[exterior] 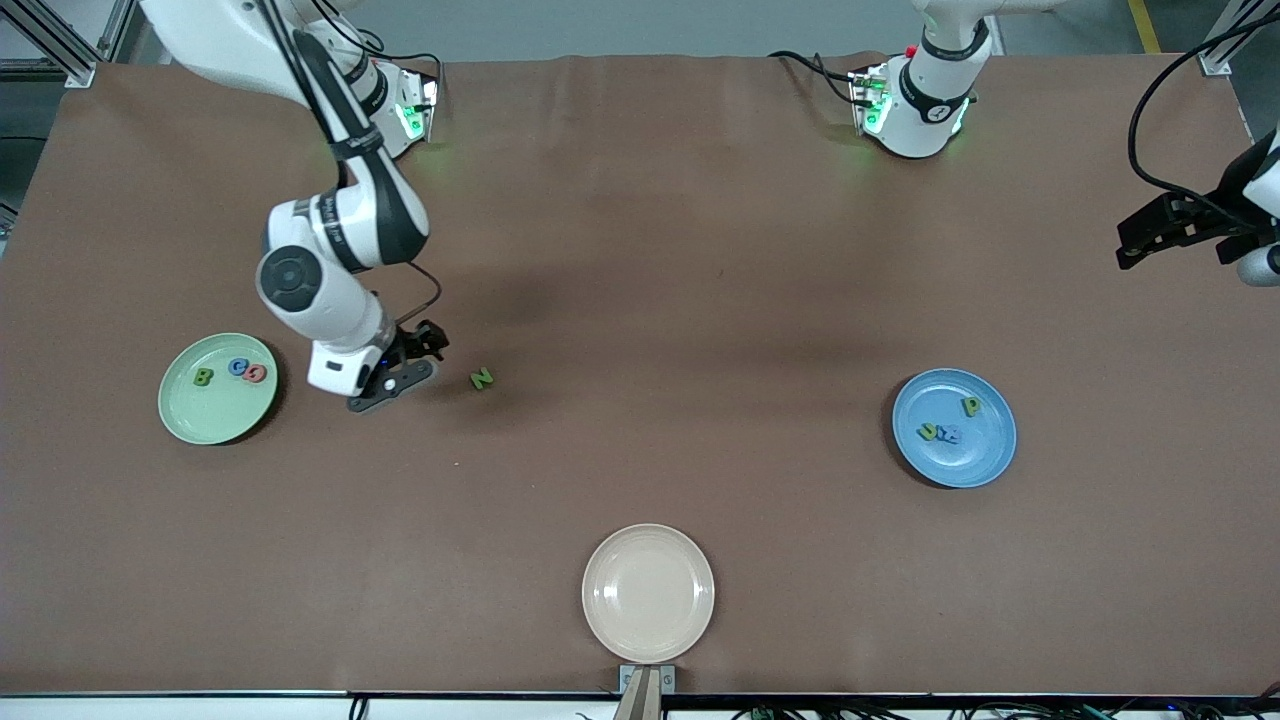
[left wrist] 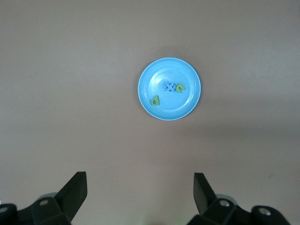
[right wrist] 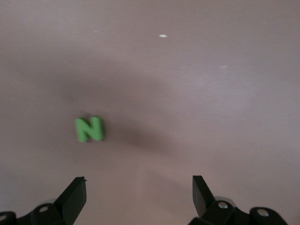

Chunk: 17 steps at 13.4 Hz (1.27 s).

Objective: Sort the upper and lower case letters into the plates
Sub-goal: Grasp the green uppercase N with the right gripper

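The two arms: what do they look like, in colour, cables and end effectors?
Both arms have glossy white shells with black joint bands. Green lights glow at their bases. A black cable runs beside each arm. The right end effector and left end effector are black, with two dark fingers.

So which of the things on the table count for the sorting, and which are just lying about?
Job:
- green N, loose on the table near the open right gripper
- pale green plate, three letters in it
- blue plate, three letters in it

Lying about:
- beige plate
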### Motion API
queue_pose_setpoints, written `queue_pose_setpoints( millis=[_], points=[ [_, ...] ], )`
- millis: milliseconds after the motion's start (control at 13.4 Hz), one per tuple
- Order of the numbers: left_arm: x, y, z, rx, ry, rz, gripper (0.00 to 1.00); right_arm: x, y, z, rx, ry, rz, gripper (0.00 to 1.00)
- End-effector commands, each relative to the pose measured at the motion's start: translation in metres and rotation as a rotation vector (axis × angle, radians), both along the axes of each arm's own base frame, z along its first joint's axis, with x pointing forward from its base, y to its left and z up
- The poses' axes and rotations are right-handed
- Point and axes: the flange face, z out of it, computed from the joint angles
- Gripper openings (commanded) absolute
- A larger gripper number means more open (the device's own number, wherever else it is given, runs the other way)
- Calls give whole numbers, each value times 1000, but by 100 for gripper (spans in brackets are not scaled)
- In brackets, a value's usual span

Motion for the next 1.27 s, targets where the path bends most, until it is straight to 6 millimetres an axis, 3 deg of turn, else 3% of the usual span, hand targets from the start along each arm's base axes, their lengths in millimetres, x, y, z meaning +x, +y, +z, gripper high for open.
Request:
queue_pose_setpoints(
  millis=[0,671,895,1044,1193],
  points=[
    [-6,-1,3,-18,6,-3,100,-10,14,-5,4,-14,-31,100],
    [0,-5,-5,-4,14,-8,100,-16,56,-60,32,-31,-23,99],
    [0,-7,-5,-9,11,-11,100,-13,62,-70,26,-28,-14,89],
    [0,-9,-6,-12,14,-13,100,-12,65,-74,23,-26,-10,87],
    [1,-7,-5,-11,5,-11,100,-9,65,-77,22,-25,-11,78]
  ],
)
